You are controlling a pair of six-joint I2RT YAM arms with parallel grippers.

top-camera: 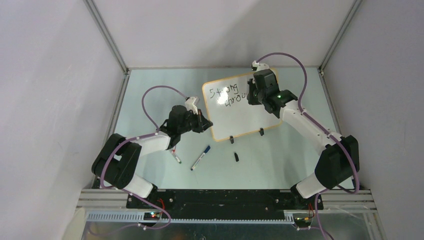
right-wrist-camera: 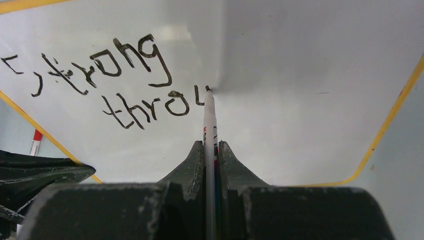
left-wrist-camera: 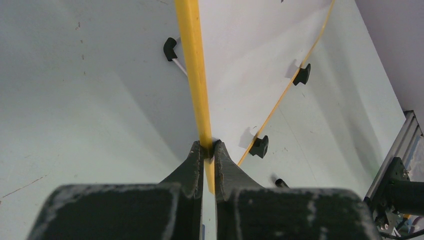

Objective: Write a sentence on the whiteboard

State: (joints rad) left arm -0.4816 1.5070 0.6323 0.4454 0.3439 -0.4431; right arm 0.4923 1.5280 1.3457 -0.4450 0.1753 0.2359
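Writing step: judged to be mid-word on line 2 of the sentence (right-wrist-camera: 135, 85); "Strong" is finished above, and "thro" plus the start of another letter can be read below it.
Whiteboard position: the whiteboard (top-camera: 240, 120) is laid at the far middle of the desk (top-camera: 280, 160), turned at an angle, with its 2 black clip feet (left-wrist-camera: 260, 146) along the near edge.
Right hand: the right hand (right-wrist-camera: 211, 147) is pressed together on a thin black marker (right-wrist-camera: 209, 112), which is pinched around mid-barrel; its tip is touching the glossy surface just right of the last stroke.
Left hand: the left hand (left-wrist-camera: 207, 150) is closed on the orange-yellow rim (left-wrist-camera: 192, 60) at the board's left edge, so the board is pinned there.
Handling of the board: it is judged stiff, thin and light, with a slick face; it could be pushed across the desk by pen pressure unless braced. The rim is the best place to be gripped, well clear of the lettering, since wet ink would be smeared by any contact.
Handling of the marker: light pressure is called for, as the narrow barrel could be twisted or slid between the fingers.
Loose items: 2 spare markers (top-camera: 200, 157) and a small black cap (top-camera: 236, 157) are left on the desk near the board's front edge.
Remaining: most of the right and lower board face is unwritten.
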